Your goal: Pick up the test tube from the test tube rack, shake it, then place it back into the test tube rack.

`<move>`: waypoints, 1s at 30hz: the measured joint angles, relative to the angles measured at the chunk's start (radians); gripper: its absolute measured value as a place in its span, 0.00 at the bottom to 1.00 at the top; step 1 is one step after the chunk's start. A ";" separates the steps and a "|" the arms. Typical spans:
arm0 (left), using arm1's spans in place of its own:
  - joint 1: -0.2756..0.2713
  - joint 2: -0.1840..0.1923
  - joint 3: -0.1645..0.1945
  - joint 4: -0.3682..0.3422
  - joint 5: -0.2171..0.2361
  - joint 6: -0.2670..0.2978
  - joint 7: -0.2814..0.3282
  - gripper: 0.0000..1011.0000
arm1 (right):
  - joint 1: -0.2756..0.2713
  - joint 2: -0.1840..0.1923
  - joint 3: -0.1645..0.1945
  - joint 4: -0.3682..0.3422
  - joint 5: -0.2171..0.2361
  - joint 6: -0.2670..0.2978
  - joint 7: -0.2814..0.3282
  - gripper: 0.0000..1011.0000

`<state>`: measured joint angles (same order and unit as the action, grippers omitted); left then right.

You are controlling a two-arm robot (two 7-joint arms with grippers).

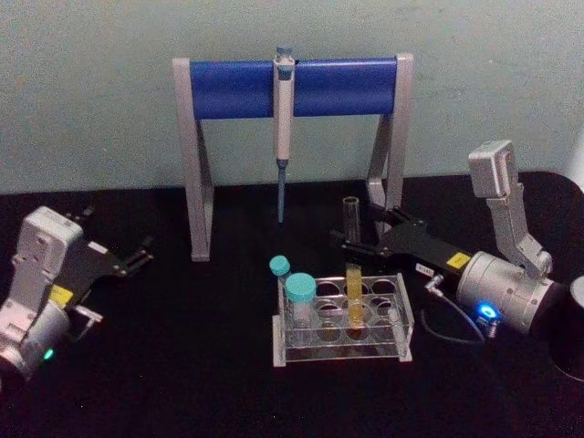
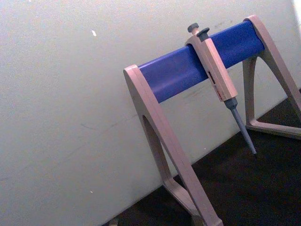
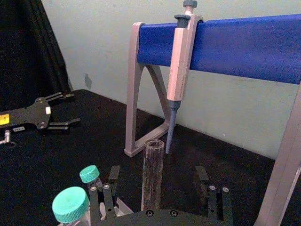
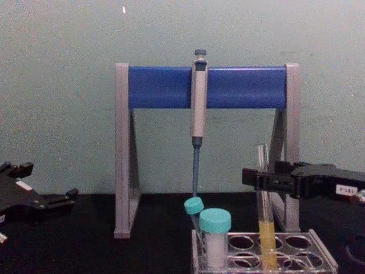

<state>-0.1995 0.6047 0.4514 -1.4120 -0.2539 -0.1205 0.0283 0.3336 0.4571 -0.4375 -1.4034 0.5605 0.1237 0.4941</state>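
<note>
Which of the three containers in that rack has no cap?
The tall test tube holding yellow liquid; the big vial and small vial wear teal caps.

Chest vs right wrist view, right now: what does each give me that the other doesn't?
Chest view's own: the yellow liquid in the test tube, its base seated in a hole of the test tube rack. Right wrist view's own: the right end effector with its fingers spread either side of the tube, a gap on each. Shared: the tube, the pipette hanging on the blue-barred stand, two teal-capped vials, and the parked left end effector.
</note>
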 joint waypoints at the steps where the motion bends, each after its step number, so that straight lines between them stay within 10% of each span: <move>1: 0.000 0.000 0.000 0.000 0.000 0.000 0.000 0.99 | 0.000 0.000 0.000 0.000 0.000 0.000 0.000 0.99; 13: 0.000 0.000 0.000 0.000 0.000 0.000 0.000 0.99 | 0.000 -0.001 0.000 0.000 -0.001 0.000 -0.001 0.87; 30: 0.000 0.000 0.000 0.000 0.000 0.000 0.000 0.99 | 0.000 -0.001 0.000 0.000 -0.001 0.001 -0.001 0.30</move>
<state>-0.1995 0.6047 0.4513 -1.4120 -0.2539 -0.1205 0.0283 0.3336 0.4565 -0.4374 -1.4034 0.5597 0.1244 0.4928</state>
